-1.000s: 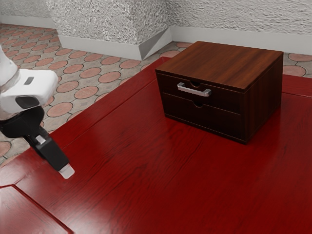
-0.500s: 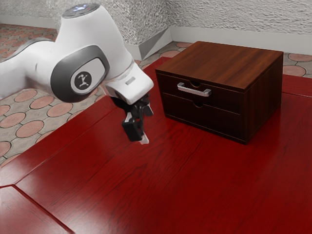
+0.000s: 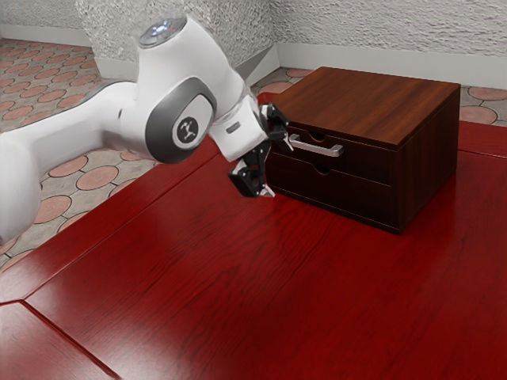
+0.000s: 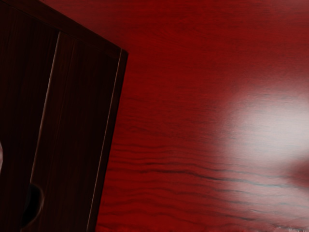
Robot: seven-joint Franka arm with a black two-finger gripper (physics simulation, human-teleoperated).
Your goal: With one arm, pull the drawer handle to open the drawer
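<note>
gripper is held open and empty above the red table.
just beyond its spread fingers, the silver handle is seen untouched on the upper drawer, set flush in the dark wooden cabinet.

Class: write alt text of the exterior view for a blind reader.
A white robot arm holds its black tool beside the silver handle on the top drawer of a dark wooden cabinet. It stands on a red table, both drawers shut.
</note>
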